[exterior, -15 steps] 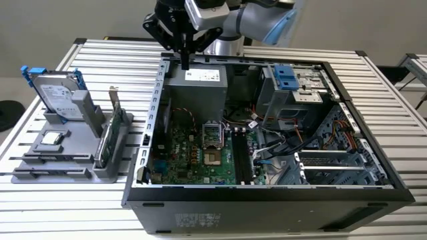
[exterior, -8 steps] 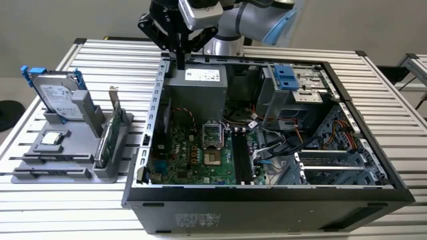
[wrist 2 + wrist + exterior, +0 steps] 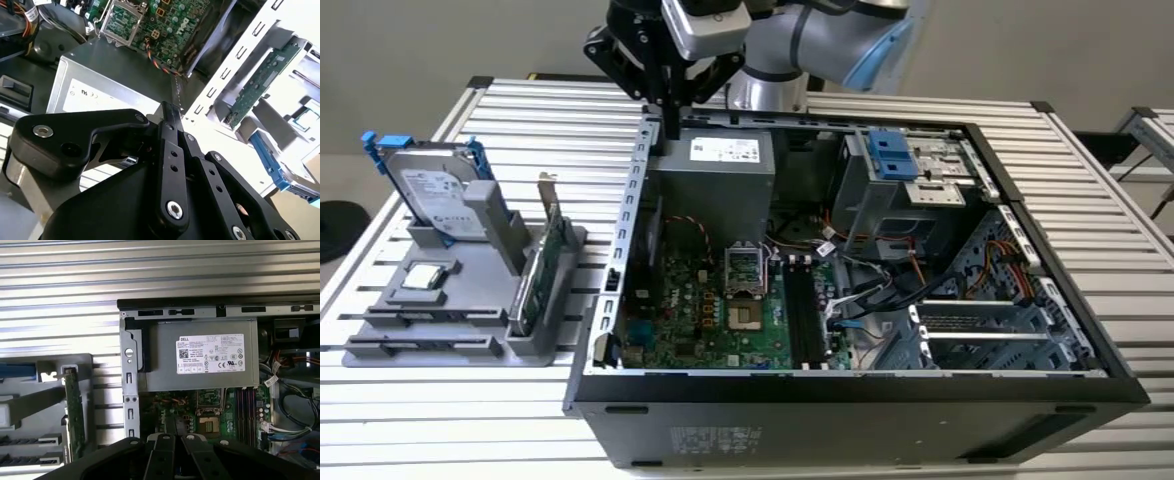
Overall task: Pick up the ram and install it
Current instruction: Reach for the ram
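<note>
Gripper point(image 3: 670, 130) fingers are drawn together, with nothing made out between them, and are held just above the computer case point(image 3: 854, 420) at its eleven o'clock corner, judged clear of the wall and parts below. Where the ram lies cannot be told. The parts fixture point(image 3: 534, 345) is set at the case's nine o'clock, presumably for easy reach.

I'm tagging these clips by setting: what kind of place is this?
Probably a robotics lab bench set up for computer assembly: a robot arm stands over an open desktop computer case on a slatted metal table, beside a grey fixture holding a hard drive.
</note>
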Robot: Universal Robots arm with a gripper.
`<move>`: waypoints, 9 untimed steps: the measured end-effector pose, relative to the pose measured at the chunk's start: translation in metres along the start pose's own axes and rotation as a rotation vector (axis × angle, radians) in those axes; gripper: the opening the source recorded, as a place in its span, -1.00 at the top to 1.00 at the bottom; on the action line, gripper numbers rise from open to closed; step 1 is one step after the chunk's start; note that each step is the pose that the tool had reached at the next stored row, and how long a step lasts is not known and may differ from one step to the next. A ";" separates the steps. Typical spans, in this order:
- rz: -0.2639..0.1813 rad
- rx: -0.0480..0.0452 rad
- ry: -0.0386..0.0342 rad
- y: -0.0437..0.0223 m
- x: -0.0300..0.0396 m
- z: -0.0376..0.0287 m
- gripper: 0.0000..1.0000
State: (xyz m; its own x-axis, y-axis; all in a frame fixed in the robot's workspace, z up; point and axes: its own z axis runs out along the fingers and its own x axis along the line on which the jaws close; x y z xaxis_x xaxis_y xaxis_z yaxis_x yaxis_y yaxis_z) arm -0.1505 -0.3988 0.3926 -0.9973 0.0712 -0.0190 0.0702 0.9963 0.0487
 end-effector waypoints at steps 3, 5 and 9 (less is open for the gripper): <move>0.000 0.0000 0.0000 -0.0002 0.0031 -0.0001 1.00; 0.000 0.0000 0.0000 -0.0004 0.0052 -0.0001 1.00; 0.000 0.0000 0.0000 -0.0007 0.0094 -0.0002 1.00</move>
State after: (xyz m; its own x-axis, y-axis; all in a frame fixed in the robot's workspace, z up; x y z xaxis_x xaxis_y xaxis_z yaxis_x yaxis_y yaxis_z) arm -0.1600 -0.3988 0.3926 -0.9973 0.0712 -0.0190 0.0702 0.9963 0.0488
